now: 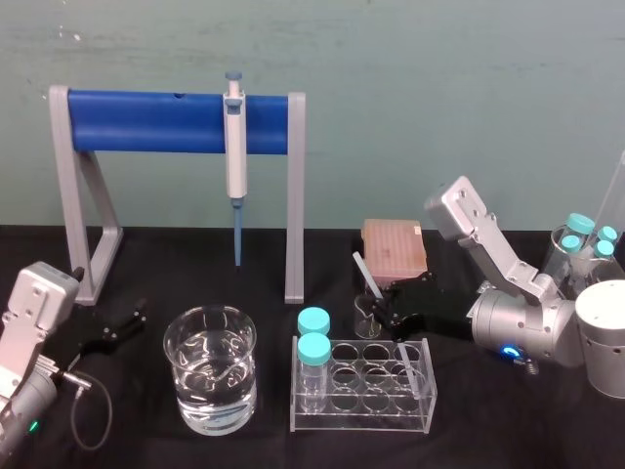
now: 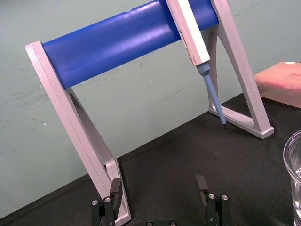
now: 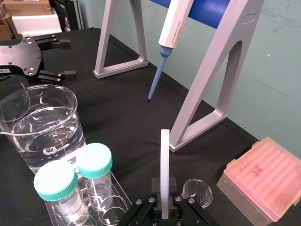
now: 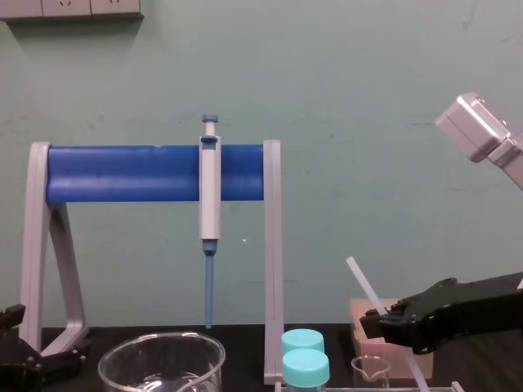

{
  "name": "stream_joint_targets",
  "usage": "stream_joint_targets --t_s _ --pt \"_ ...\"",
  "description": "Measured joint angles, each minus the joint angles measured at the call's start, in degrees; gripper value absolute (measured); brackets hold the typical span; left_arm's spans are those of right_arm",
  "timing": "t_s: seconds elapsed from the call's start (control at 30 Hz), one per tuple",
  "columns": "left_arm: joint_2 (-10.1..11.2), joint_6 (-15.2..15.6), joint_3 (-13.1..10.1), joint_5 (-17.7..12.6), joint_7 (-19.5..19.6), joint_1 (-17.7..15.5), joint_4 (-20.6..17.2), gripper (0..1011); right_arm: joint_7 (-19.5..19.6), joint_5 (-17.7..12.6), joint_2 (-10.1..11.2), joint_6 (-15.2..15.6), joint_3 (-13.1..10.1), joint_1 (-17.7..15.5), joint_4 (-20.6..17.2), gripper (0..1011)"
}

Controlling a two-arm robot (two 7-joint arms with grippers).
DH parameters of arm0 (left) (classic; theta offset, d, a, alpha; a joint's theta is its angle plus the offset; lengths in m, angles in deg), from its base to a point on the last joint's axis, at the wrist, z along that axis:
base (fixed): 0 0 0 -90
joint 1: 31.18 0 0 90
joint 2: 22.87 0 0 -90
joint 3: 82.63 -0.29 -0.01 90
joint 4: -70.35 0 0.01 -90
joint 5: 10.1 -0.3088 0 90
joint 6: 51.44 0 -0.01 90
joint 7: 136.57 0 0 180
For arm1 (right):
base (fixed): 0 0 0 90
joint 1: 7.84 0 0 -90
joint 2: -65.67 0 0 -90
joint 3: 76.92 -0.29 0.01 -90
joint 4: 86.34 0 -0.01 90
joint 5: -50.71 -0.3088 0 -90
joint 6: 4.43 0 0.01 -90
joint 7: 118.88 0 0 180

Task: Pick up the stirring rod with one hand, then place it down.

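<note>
Where the black worktop [image 1: 273,445] meets the green wall, the grey stand with the blue bar [image 1: 166,122] spans the rear left and centre. The white-and-blue pipette [image 1: 235,147] hangs from the bar near the stand's right leg, tip down. Close to the front edge, left of centre, stands the big glass beaker [image 1: 210,381] of water. Just to its right is the clear tube rack [image 1: 361,422], with 2 teal-capped vials [image 1: 313,337] at its left end. Behind the rack, right of centre, sits the pink tip box [image 1: 395,246].

My right pincer [image 3: 164,186] hangs between that box and the rack, clamped on the stirring rod [image 3: 164,150] partway along its length. The rod is tilted, its upper end leaning toward the stand's right leg. A small glass beaker [image 1: 367,318] stands just beside the pincer. I cannot tell whether the rod's lower end touches anything.

My left pincer [image 2: 157,182] sits low near the worktop's left edge, by the stand's left foot, fingers apart.
</note>
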Motion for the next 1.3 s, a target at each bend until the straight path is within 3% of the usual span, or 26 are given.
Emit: stream_joint_targets --t_s 0.47,0.93,1.3 --pt "0.0 0.0 0.0 0.0 0.0 0.0 0.0 1005 0.7 -1.7 1.1 -0.4 -2.1 -2.3 -2.0 70" --pt "0.0 0.0 0.0 0.0 0.0 0.0 0.0 1005 3.4 -8.9 2.5 -1.8 -8.4 -7.5 -4.1 70" --pt "0.0 0.0 0.0 0.0 0.0 0.0 0.0 1005 4.1 -13.1 3.6 -3.2 -10.7 -8.7 -6.0 70"
